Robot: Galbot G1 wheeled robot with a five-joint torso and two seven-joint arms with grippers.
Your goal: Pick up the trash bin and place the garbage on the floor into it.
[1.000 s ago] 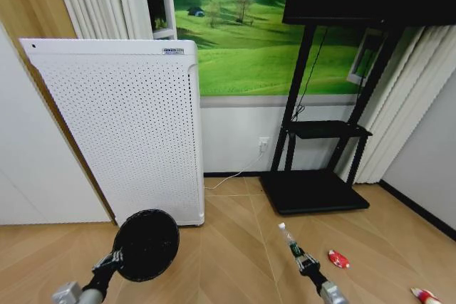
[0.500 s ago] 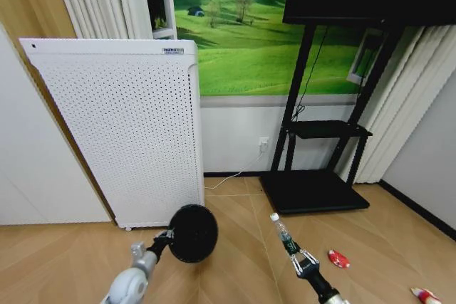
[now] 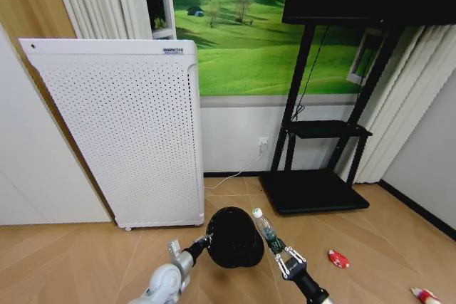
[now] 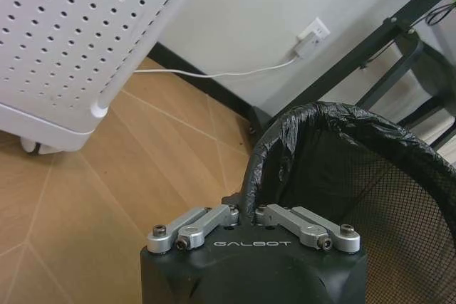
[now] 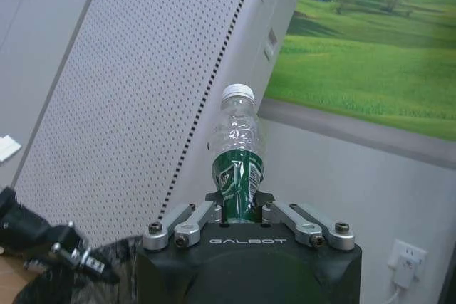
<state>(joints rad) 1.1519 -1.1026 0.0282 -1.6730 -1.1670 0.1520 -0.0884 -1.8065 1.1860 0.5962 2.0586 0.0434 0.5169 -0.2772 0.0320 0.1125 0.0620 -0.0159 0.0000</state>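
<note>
Both arms are up in front of the robot, and they meet low over the tan wood-look chevron floor (image 3: 235,211). The left gripper (image 4: 254,213) has its fingers pinched tight on the rim of the small round black mesh trash bin (image 3: 234,237), clamping the black liner against the mesh. That rim hold keeps the bin's mouth clear, so something can go in from the other side.

The right gripper (image 5: 241,206) is clamped on the green label of a clear plastic bottle (image 5: 236,163), held by its lower half with the white cap pointing away from the wrist. In the head view the bottle (image 3: 266,231) sits just beside the bin's rim, cap end nearest the bin, with the right gripper (image 3: 286,259) below it. My read: it's lined up for a drop, not yet inside.

Two pieces are down on the planks, well off to the right gripper's far side: a red-and-white packet (image 3: 338,258), and farther out a pinkish-white red-marked wrapper (image 3: 425,295). Behind the bin stands the tall white perforated appliance (image 3: 125,129).
</note>
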